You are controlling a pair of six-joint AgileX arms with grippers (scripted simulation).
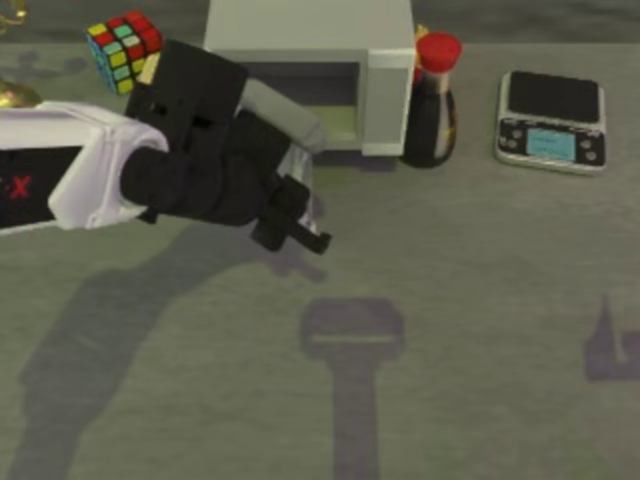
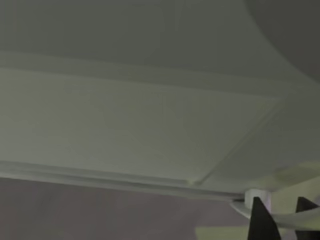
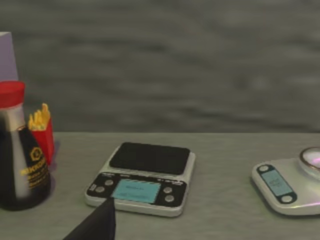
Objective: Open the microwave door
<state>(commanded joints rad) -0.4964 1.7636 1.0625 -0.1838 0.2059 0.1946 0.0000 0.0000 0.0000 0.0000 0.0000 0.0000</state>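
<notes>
My left gripper (image 1: 300, 222) hung beside the microwave door (image 1: 283, 112), swung partly open from the microwave (image 1: 310, 45); I could not tell its finger state.

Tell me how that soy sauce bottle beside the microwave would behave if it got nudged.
The soy sauce bottle stands tall with a red cap on a narrow neck, so a push up high would probably tip it. Its round body would likely roll once down. It nearly touches the microwave, which might stop a fall that way.
</notes>
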